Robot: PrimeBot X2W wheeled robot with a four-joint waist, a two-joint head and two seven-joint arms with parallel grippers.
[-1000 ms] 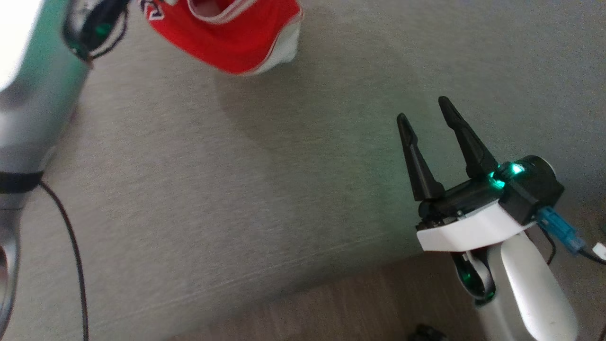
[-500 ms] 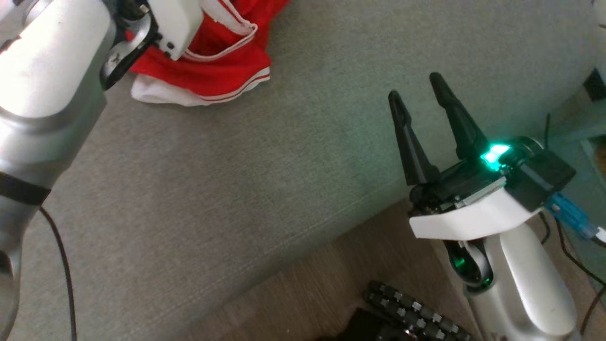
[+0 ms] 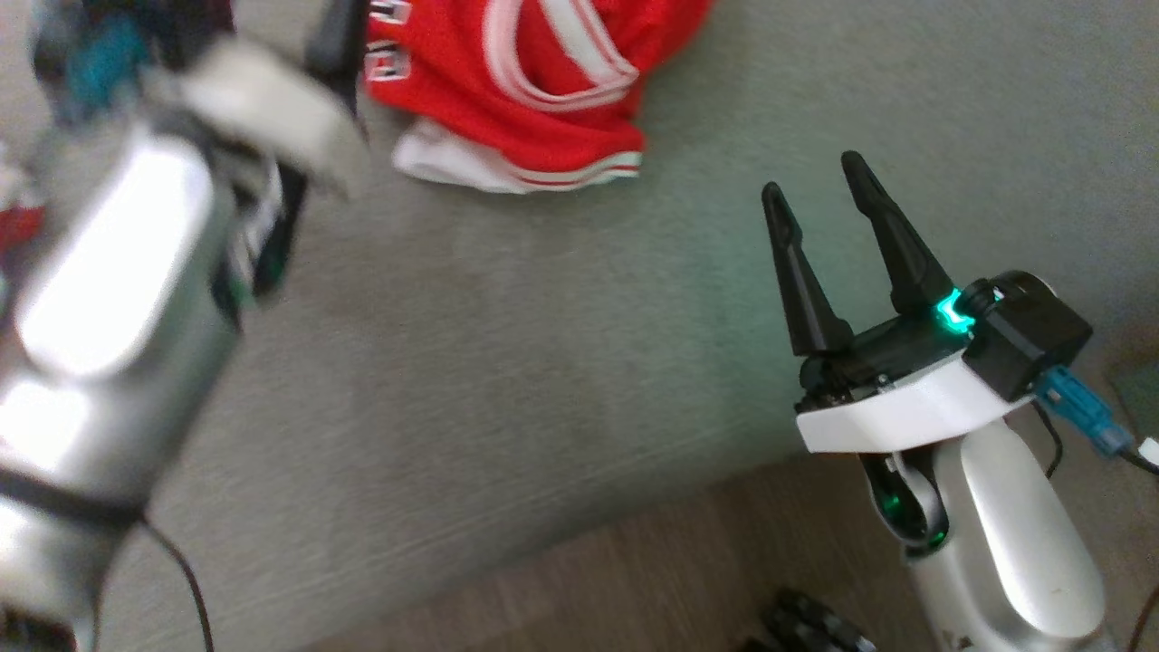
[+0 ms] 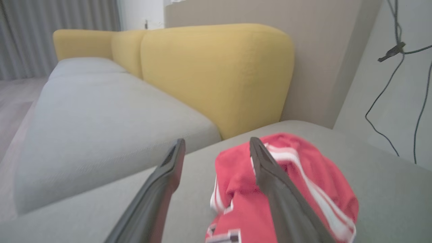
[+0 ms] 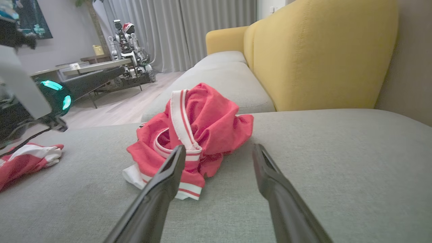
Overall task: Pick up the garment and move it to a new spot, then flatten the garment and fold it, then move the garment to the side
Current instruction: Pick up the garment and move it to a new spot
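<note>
**Head view.** Shows the garment (image 3: 534, 100), red with white striped trim, bunched in a heap on the grey seat cushion (image 3: 543, 362). Puts the left arm (image 3: 109, 299), smeared by motion blur, just left of the garment. Puts the right gripper (image 3: 811, 177) right of the garment and nearer the camera, well clear of it, with two dark fingers spread and nothing between them. Catches a strip of wooden floor (image 3: 634, 580) past the cushion edge, on the side away from the garment.

**Left wrist view.** Looks along the left gripper (image 4: 217, 141), fingers parted wide and empty. Places the garment on the cushion under and past the finger at the right of this view, partly hidden by it; cannot tell whether touching or clear. Sets a yellow backrest (image 4: 216, 74) behind the garment and a pale wall with hanging cables (image 4: 395, 54) to the garment's right.

**Right wrist view.** Looks along the right gripper, jaws wide and empty, toward the garment heaped just past the fingertip at the left of this view; contact not readable. Shows a striped white-and-red band arching over the heap. Finds a second red-and-white cloth (image 5: 23, 162) well left of the garment, with the left arm's green-lit wrist above it. Sets the yellow backrest behind and right of the garment. Shows a low table (image 5: 91, 67) and a small robot figure (image 5: 125, 33) far behind the garment's left side, before grey curtains.
</note>
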